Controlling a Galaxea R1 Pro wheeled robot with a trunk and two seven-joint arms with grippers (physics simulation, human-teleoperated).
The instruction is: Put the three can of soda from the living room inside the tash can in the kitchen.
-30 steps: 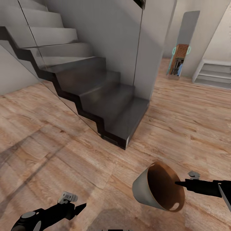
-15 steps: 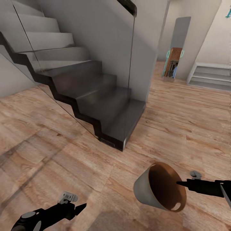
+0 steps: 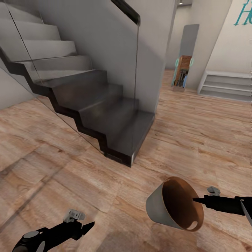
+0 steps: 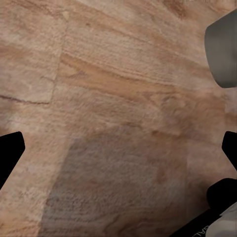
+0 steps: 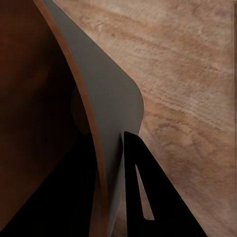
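Bin (image 3: 175, 204) held tipped above the wood floor (image 3: 196, 140) near the stairs (image 3: 101, 112), right fingers (image 5: 140, 197) clamped across its rim. Looks light, stiff, thin-walled, likely slippery; rim pinch suits. Left gripper (image 3: 87, 225): open, empty.

Light wood-plank floor (image 3: 196, 140), matt, with clear grain. Dark, smooth staircase treads (image 3: 105, 115) with a faint sheen, behind a clear glass panel (image 3: 105, 52). Round bin (image 3: 175, 208), matt grey outside and copper-brown inside (smooth, softly glossy). Matt black right tool (image 3: 196, 200).
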